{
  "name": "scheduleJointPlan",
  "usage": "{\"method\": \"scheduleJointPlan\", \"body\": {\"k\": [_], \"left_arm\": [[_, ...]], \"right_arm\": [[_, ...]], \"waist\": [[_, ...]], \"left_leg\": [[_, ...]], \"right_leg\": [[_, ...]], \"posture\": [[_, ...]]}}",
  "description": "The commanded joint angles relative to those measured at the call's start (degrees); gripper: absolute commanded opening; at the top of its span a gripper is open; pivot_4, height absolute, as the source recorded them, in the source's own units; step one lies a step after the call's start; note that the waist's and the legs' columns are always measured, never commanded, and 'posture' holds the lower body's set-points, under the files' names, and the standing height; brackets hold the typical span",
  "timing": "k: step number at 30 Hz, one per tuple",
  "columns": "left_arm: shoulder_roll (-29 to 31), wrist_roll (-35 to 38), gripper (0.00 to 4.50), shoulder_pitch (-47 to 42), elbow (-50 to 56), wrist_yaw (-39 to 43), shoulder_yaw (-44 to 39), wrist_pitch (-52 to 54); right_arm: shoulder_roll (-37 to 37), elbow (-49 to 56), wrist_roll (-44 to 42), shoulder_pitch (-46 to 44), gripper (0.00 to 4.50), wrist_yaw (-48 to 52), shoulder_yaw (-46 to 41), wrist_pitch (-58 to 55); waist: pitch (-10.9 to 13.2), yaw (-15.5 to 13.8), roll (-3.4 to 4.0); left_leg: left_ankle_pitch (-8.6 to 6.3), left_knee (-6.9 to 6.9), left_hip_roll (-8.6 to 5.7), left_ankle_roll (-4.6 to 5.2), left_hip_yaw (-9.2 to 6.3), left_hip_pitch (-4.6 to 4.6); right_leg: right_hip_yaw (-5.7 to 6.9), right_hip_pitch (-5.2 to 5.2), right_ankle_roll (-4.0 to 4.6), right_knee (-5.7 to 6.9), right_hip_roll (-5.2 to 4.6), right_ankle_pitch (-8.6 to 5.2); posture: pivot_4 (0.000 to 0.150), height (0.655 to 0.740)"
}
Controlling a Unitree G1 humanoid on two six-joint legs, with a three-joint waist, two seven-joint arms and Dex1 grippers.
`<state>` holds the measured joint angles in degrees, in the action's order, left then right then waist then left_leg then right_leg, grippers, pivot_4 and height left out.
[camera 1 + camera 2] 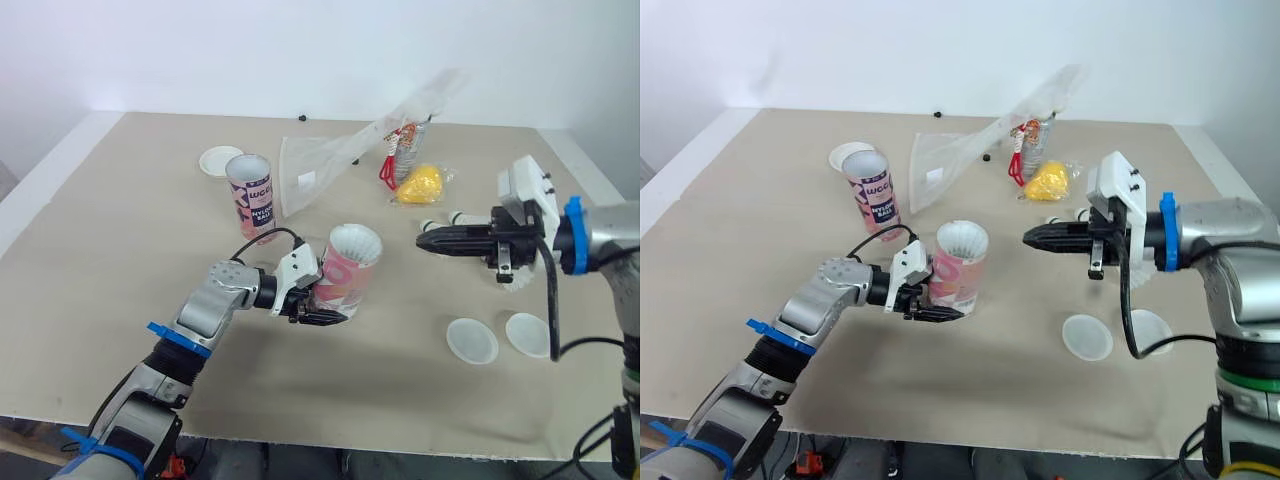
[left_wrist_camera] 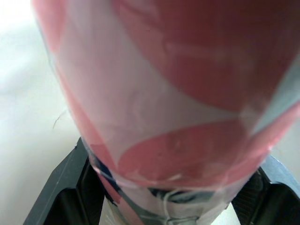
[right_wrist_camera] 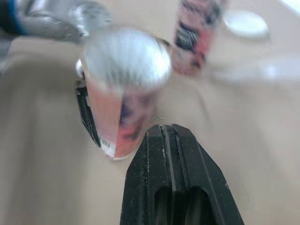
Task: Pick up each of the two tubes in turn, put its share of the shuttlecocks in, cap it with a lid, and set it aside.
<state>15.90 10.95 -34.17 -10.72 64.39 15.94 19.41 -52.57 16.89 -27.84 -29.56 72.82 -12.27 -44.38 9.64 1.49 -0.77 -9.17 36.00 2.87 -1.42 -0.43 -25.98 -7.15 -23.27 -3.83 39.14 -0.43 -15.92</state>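
Left eye view: the left gripper has its jaws pinching the lower part of a tube, tilted near the middle of the desk, with white shuttlecocks at its mouth. Facing it, the right gripper has its jaws pressed together, empty. Capping looks next: hold the tube steady, spread the jaws over a lid, and seat it squarely.

Tube base hidden by left hand; shuttlecocks partly occluded.
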Motion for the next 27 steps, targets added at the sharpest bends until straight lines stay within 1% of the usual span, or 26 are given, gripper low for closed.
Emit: {"method": "scheduleJointPlan", "body": {"k": [1, 4, 6, 10, 14, 21, 24, 27], "left_arm": [[-2.61, 2.35, 3.1, 2.05, -1.19, -0.77, -2.22, -7.8], [-3.63, 0.02, 3.1, 2.57, -4.65, -1.72, -1.14, -13.56], [-3.84, -0.77, 3.1, 2.57, -6.33, -1.81, -0.62, -15.84], [-4.21, -2.83, 3.1, 2.65, -9.15, -1.98, 0.73, -20.45], [-4.73, -3.49, 3.1, 3.09, -9.98, -1.94, 1.39, -21.97], [-4.62, -3.51, 3.1, 3.4, -9.85, -1.4, 2.04, -21.54], [-4.53, -3.19, 3.1, 2.91, -9.43, -0.81, 2.13, -20.95], [-4.41, -3.45, 3.1, 2.79, -9.36, -0.22, 2.63, -20.86]], "right_arm": [[-2.51, 5.28, -2.39, 5.91, 0.09, -2.62, -5.72, -1.3], [-3.27, 6.47, -2.88, 11.23, 0.09, -4.02, -7.66, -0.62], [-3.63, 6.59, -3.0, 13.56, 0.09, -4.46, -8.39, 0.21], [-4.78, 5.99, -2.07, 17.99, 0.09, -4.54, -9.22, 2.61], [-5.12, 5.31, -2.61, 20.28, 0.09, -5.15, -9.78, 3.98], [-8.05, 1.27, -1.9, 23.1, 0.09, -2.89, -9.67, 6.54], [-11.29, -3.18, 1.36, 23.76, 0.9, -0.42, -7.0, 10.11], [-12.93, -6.91, 3.17, 22.49, 2.4, 1.29, -4.17, 13.19]], "waist": [[0.0, -0.12, -0.01], [0.02, -0.12, -0.03], [0.03, -0.07, -0.02], [0.03, 0.0, -0.02], [0.03, 0.01, -0.02], [0.02, 0.01, -0.01], [0.02, 0.01, -0.01], [0.02, 0.04, -0.01]], "left_leg": [[0.0, 0.0, 0.0, 0.0, -0.05, 0.01], [0.0, 0.13, -0.02, 0.0, -0.07, 0.01], [0.02, 0.26, -0.02, 0.02, -0.03, 0.0], [0.12, 0.35, -0.02, 0.07, -0.01, 0.0], [0.19, 0.36, -0.02, 0.11, 0.0, 0.02], [0.2, 0.36, -0.03, 0.11, 0.0, 0.01], [0.2, 0.36, -0.03, 0.11, 0.0, 0.02], [0.2, 0.35, -0.03, 0.11, 0.01, 0.02]], "right_leg": [[0.06, 0.04, 0.0, 0.0, 0.0, 0.0], [0.07, 0.13, -0.05, -0.06, -0.01, 0.02], [0.0, 0.14, -0.33, -0.08, 0.0, 0.02], [-0.01, 0.16, -0.46, -0.09, -0.01, 0.11], [-0.02, 0.18, -0.39, -0.11, -0.01, 0.14], [-0.05, 0.19, -0.52, -0.12, -0.01, 0.18], [-0.03, 0.2, -0.52, -0.13, -0.01, 0.16], [-0.04, 0.2, -0.52, -0.14, -0.01, 0.16]], "posture": [[0.15, 0.74], [0.15, 0.74], [0.15, 0.74], [0.15, 0.74], [0.15, 0.74], [0.15, 0.74], [0.15, 0.74], [0.15, 0.74]]}}
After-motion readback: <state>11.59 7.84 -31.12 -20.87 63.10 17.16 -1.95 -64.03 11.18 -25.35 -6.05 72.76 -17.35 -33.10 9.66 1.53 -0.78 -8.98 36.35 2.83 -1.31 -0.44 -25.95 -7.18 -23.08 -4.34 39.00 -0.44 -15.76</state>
